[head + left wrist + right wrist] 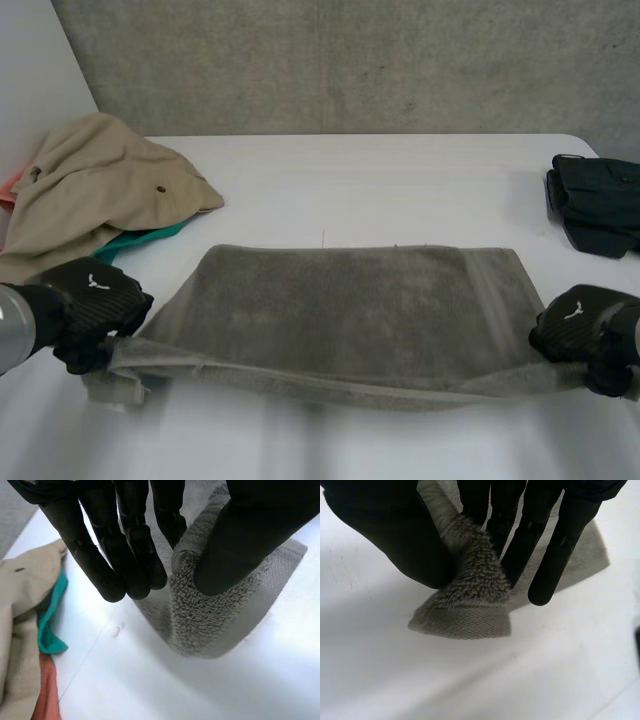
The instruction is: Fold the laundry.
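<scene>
White counter (400,190) runs under both of my arms, with a rough grey wall (350,60) at the far side. A grey towel (350,310) lies spread across the near middle of the counter, its long side going left to right.

My left robot hand (95,300) is at the towel's near left corner. Its straight fingers (125,560) and its thumb (240,545) squeeze the fluffy edge between them, so it is clamped on the towel. My right robot hand (585,330) is at the near right corner and pinches it the same way. The near edge hangs between my two hands, a little off the counter. The far part of the towel lies flat.

More laundry sits at the far left. A tan garment (100,190) is on top, with a teal cloth (140,242) and a bit of orange cloth (45,690) peeking out under it. A dark garment (600,205) sits at the far right, well apart from the towel.

I think I am at the start of the first fold. Next I should carry both corners up and over toward the far edge, moving my hands at the same speed. Then I lay the near edge on the far edge and let go. If one hand goes faster, the fold will come out crooked.
</scene>
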